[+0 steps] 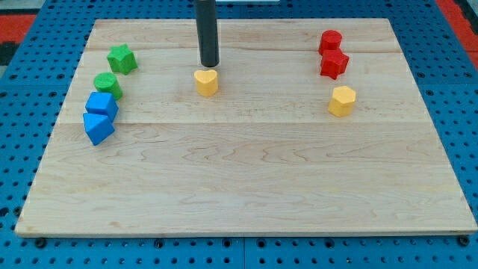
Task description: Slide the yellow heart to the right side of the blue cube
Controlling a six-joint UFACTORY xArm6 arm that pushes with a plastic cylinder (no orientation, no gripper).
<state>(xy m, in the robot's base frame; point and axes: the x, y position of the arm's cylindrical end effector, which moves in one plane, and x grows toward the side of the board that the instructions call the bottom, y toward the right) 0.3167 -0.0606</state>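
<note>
The yellow heart (206, 81) lies on the wooden board (246, 179), left of centre near the view's top. My tip (210, 65) stands just above it in the view, close to or touching its top edge. The blue cube (101, 104) sits at the view's left, well to the left of the heart. A second blue block (98, 128), wedge-like, touches it from below.
A green star (121, 58) and a green round block (107, 84) sit above the blue blocks at the left. Two red blocks (330, 42) (334, 64) and a yellow hexagon block (342, 101) are at the right. Blue pegboard surrounds the board.
</note>
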